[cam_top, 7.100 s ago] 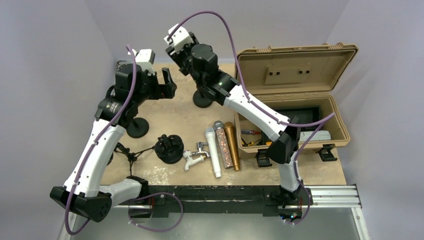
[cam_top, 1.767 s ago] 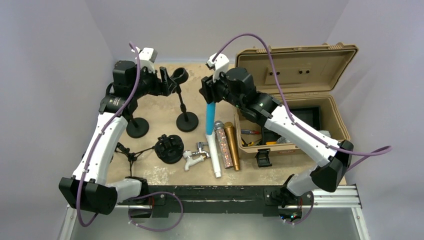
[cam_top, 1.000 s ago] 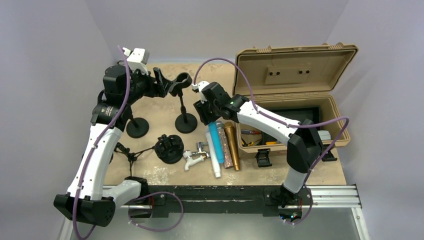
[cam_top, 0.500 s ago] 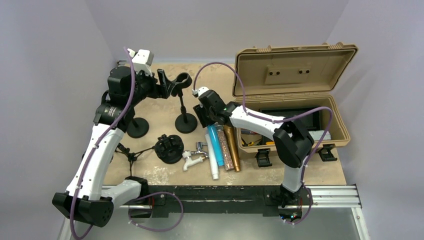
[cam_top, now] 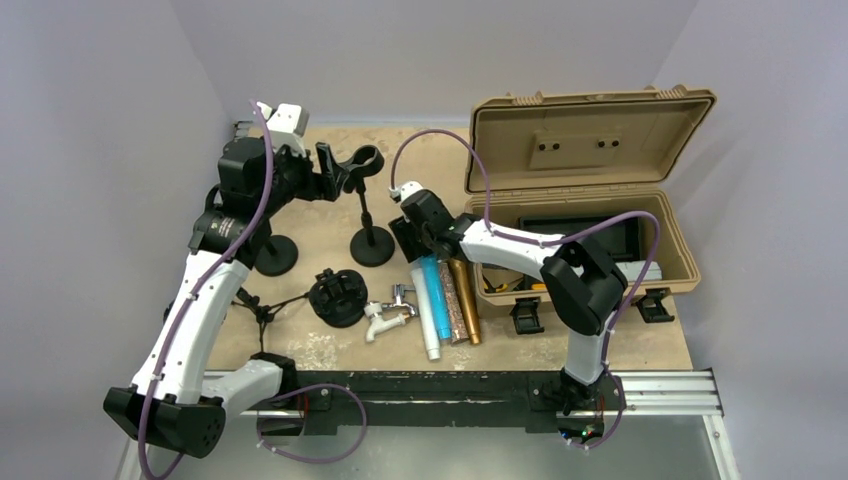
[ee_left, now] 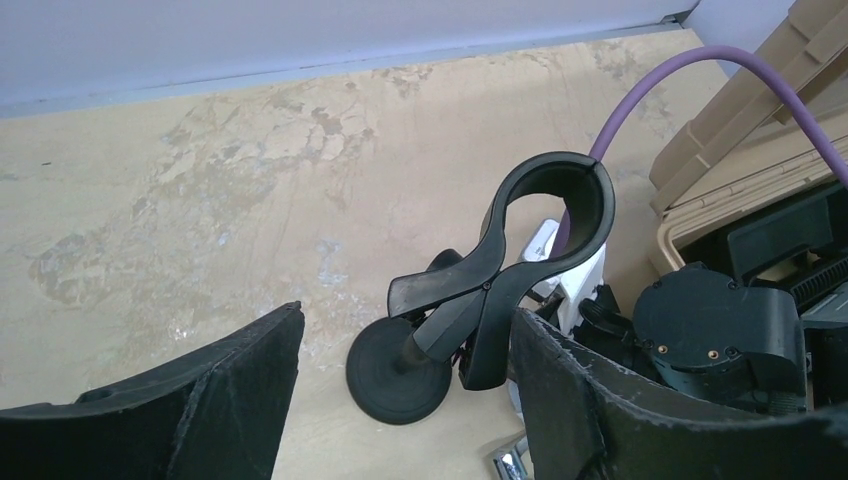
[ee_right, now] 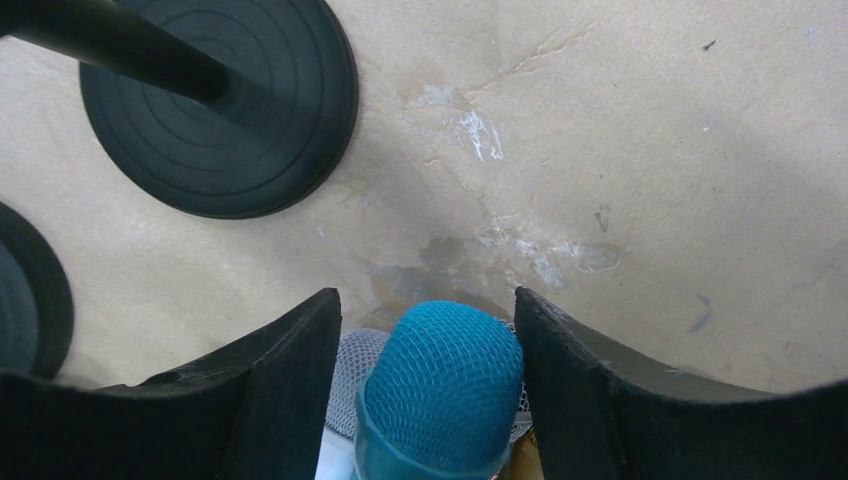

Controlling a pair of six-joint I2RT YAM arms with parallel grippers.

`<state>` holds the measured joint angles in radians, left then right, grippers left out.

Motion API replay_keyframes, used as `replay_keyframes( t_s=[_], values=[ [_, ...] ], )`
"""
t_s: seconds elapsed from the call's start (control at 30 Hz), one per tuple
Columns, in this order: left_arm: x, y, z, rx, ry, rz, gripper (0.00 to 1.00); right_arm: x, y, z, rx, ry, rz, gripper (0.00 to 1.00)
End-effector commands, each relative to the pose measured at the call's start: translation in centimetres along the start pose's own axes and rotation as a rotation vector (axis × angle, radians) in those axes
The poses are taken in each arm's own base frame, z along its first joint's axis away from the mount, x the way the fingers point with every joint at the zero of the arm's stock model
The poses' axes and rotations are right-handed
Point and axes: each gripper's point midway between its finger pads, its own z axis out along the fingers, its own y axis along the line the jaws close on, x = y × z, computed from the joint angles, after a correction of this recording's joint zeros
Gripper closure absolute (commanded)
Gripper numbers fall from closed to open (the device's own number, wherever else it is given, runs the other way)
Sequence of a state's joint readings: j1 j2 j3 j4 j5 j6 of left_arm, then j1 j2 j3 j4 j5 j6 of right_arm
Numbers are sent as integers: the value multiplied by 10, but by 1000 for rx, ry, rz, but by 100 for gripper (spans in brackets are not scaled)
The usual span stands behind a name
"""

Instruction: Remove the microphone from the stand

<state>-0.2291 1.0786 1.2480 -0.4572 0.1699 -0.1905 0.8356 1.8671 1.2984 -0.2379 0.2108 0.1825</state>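
Top external view puts the open case (cam_top: 600, 140) well off to the outer side of the right gripper (ee_right: 428, 320), too far from its jaws to matter.

Next in size, the stand (cam_top: 372, 246) is the likelier trouble. Its clip handles sit between the jaws of the left gripper (ee_left: 405, 320). Those jaws stand spread, pinching nothing, with the handles close against 1 finger and clear air beside the other. If that arm pulls away sideways, I judge the near finger could hook the handles and tip the stand, since only its round base steadies it.

The blue microphone (cam_top: 437, 290) is out of the stand. Its mesh head sits between the right jaws and its body runs back beneath them. Those jaws are parted, with a sliver of gap on 1 side, so the grip reads as released. It rests on top of 2 others, the white microphone (cam_top: 428, 335) and the glitter microphone (cam_top: 453, 308). It may roll off them as the fingers lift, or be dragged if a pad catches the mesh.

Smallest, the clip (ee_left: 548, 167) gapes empty just beyond the left jaws.
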Motion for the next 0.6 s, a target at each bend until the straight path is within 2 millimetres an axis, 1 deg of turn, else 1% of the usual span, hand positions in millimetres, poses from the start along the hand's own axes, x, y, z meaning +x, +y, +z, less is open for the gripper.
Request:
replay_keyframes(
  t_s=[0.0, 0.1, 0.23, 0.27, 0.4, 0.5, 0.57],
  values=[
    [-10, -1, -2, -4, -50, 35, 26, -25, -13, -13, 35, -106, 22, 36],
    [-12, 0, -5, -18, -65, 51, 26, -31, -15, -19, 42, -132, 26, 33],
    [-13, -1, -8, -32, -92, 73, 26, -51, -14, -35, 24, -203, 41, 30],
    [-14, -1, -9, -33, -95, 74, 26, -57, -15, -40, 22, -225, 45, 25],
    [-22, -8, -15, -20, -104, 35, 23, -81, -18, -69, 13, -337, 63, 12],
    [-31, -16, -19, 3, -95, -9, 18, -97, -15, -95, -37, -441, 69, 8],
    [-36, -19, -18, 27, -77, -63, 15, -103, -8, -111, -95, -497, 65, 8]
  ],
)
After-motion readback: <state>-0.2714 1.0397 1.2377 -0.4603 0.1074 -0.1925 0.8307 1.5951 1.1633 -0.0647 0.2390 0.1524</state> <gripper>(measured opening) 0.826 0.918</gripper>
